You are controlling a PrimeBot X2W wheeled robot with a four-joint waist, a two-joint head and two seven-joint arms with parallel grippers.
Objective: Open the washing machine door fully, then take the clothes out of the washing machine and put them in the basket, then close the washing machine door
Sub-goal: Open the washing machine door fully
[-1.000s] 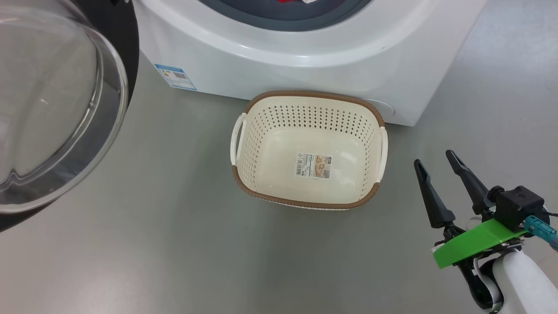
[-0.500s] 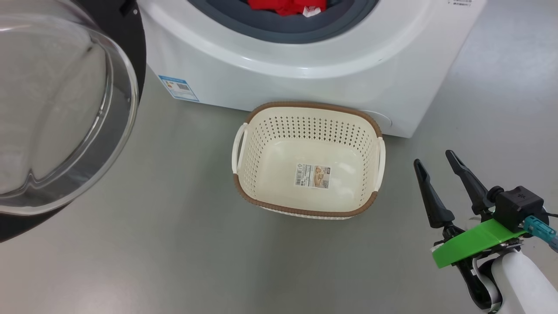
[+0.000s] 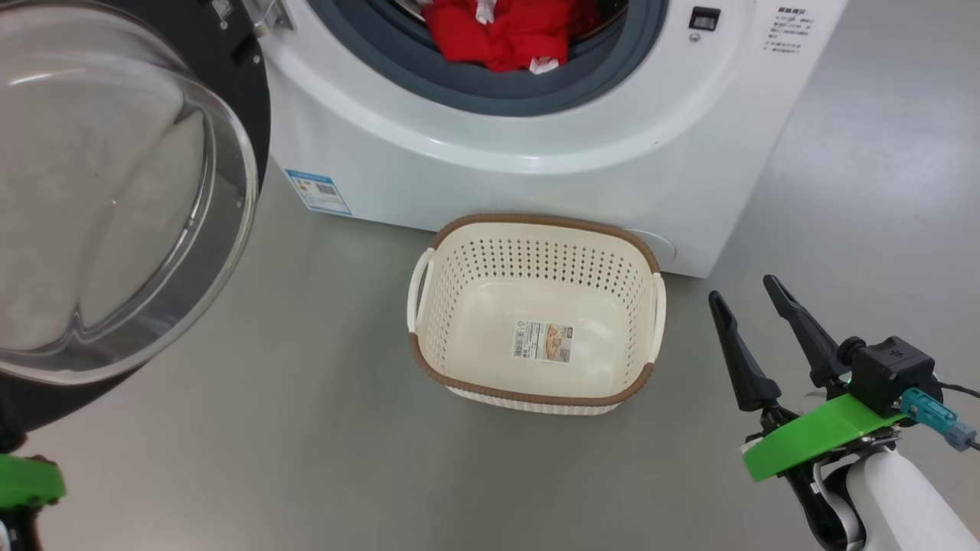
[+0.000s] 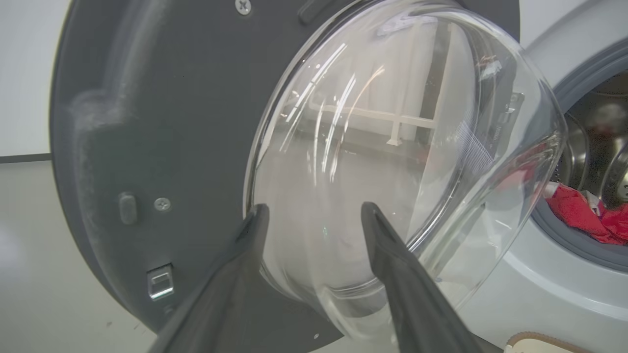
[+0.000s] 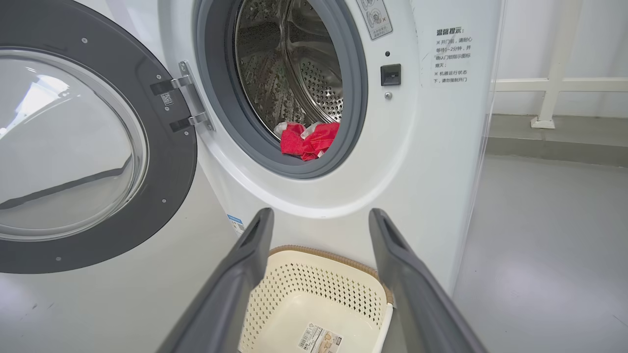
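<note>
Grey floor (image 3: 306,444): basket (image 3: 536,256) before the washing machine (image 3: 498,176), its door (image 3: 115,191) wide; left gripper (image 4: 314,208) and right gripper (image 3: 741,287) both spread.

Head camera has tilted up: the clothes (image 3: 505,34) and the left arm's green mount (image 3: 27,480) have entered its view

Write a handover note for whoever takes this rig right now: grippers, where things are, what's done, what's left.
Left gripper: open, empty, facing the inner glass of the washing machine door.
Right gripper: open, empty, above the floor to the right of the basket.
Things: door swung wide to the left of the washing machine; clothes lie at the front of the drum; basket empty, on the floor just in front of the machine.
Done: door opened.
Left: move clothes into basket, close door.
</note>
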